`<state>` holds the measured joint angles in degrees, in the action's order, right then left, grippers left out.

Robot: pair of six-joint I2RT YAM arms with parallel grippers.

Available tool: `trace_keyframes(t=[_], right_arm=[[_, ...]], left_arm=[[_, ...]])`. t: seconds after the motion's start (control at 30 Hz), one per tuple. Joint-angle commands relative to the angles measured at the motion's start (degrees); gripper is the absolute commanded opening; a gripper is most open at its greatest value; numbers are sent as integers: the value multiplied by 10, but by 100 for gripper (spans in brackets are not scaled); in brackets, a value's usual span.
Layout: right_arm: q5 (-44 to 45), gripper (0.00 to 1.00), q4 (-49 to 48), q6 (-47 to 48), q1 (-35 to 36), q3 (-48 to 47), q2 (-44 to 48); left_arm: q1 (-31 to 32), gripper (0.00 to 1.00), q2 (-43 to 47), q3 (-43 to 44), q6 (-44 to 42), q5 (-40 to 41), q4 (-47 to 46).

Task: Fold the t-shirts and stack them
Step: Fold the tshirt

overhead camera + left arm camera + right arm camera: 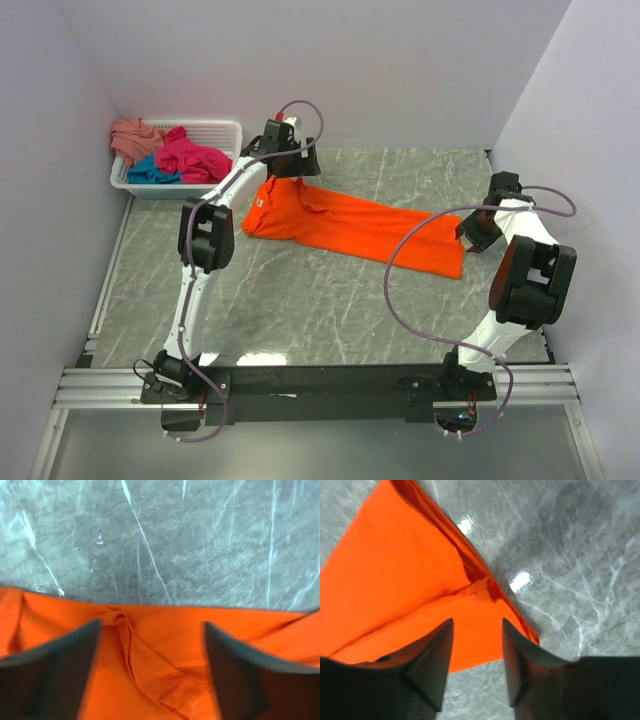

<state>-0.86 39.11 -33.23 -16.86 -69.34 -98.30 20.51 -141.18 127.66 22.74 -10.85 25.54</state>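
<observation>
The orange t-shirt [350, 225] lies folded lengthwise across the marble table, its collar end at the back left. My left gripper [283, 172] hangs open over that end; in the left wrist view its fingers [55, 672] straddle a creased fold of the orange shirt [165, 645]. My right gripper [470, 235] is open at the shirt's right end; in the right wrist view its fingers [432, 665] sit over the corner of the orange shirt [410, 580], holding nothing. The magenta-pink [192, 158], teal-blue [150, 173] and salmon-pink [133, 137] shirts lie heaped in the basket.
The white lattice basket [225, 130] stands at the back left corner by the left wall. White walls close in the table at the back and both sides. Bare marble [330, 310] lies in front of the shirt.
</observation>
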Motion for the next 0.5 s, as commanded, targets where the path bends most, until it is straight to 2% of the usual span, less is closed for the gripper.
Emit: trace_keyframes(t=[0.0,0.03,0.07,0.13,0.17,0.3,0.47], right_arm=[[24,52,0,19,-3,-35,8],[24,54,0,20,-3,-37,12],[21,64,-2,24,0,-40,20],[14,66,-12,29,9,-43,26],[16,79,-17,38,26,-50,28],[10,80,-41,42,84,-82,-4],[-14,81,-38,41,123,-164,-108]], left_arm=[[6,99,36,11,-15,7,4],[6,100,49,-1,-14,22,3],[6,99,80,-13,-13,28,3],[6,99,116,-62,-1,30,-5],[6,99,156,-114,14,27,-12],[7,99,231,-240,63,16,-56],[7,99,209,-289,85,14,-28]])
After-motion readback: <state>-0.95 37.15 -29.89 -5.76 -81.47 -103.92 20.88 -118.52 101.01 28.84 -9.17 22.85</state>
